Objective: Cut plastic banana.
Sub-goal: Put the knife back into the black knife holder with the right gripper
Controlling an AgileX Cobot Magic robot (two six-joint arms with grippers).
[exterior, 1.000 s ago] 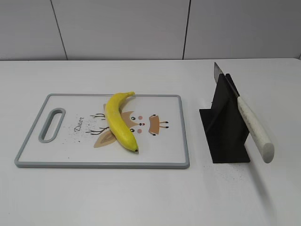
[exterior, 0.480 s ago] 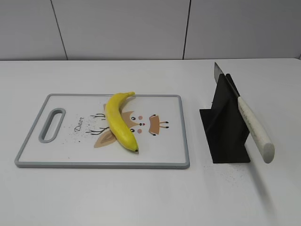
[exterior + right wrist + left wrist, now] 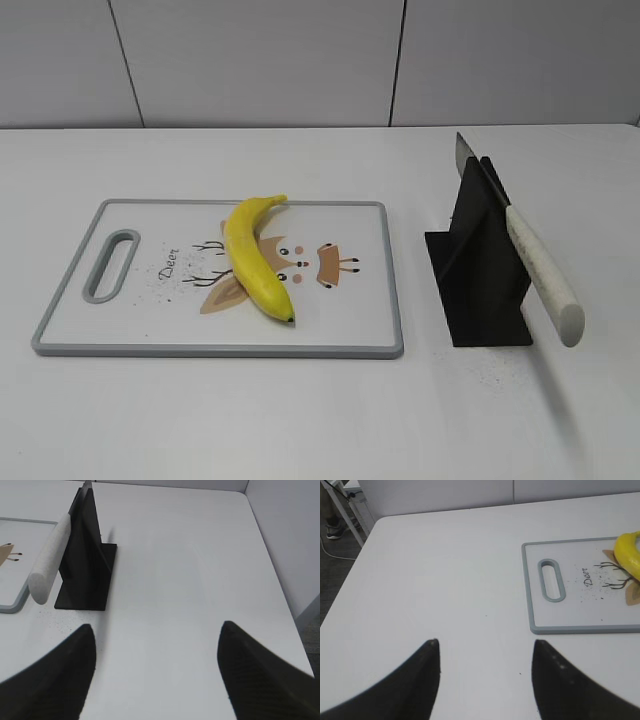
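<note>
The yellow plastic banana (image 3: 253,260) lies whole on the white, grey-rimmed cutting board (image 3: 150,348), dark tip toward the front; part of it shows in the left wrist view (image 3: 629,552). A knife with a white handle (image 3: 543,282) rests slanted in a black stand (image 3: 480,270), right of the board; it also shows in the right wrist view (image 3: 50,561). My left gripper (image 3: 485,645) is open and empty over bare table, left of the board. My right gripper (image 3: 157,630) is open and empty, right of the stand. Neither gripper shows in the exterior view.
The white table (image 3: 320,420) ends at a grey wall behind. Its left edge (image 3: 350,575) and right edge (image 3: 280,580) show in the wrist views. The board has a handle slot (image 3: 552,579) at its left end.
</note>
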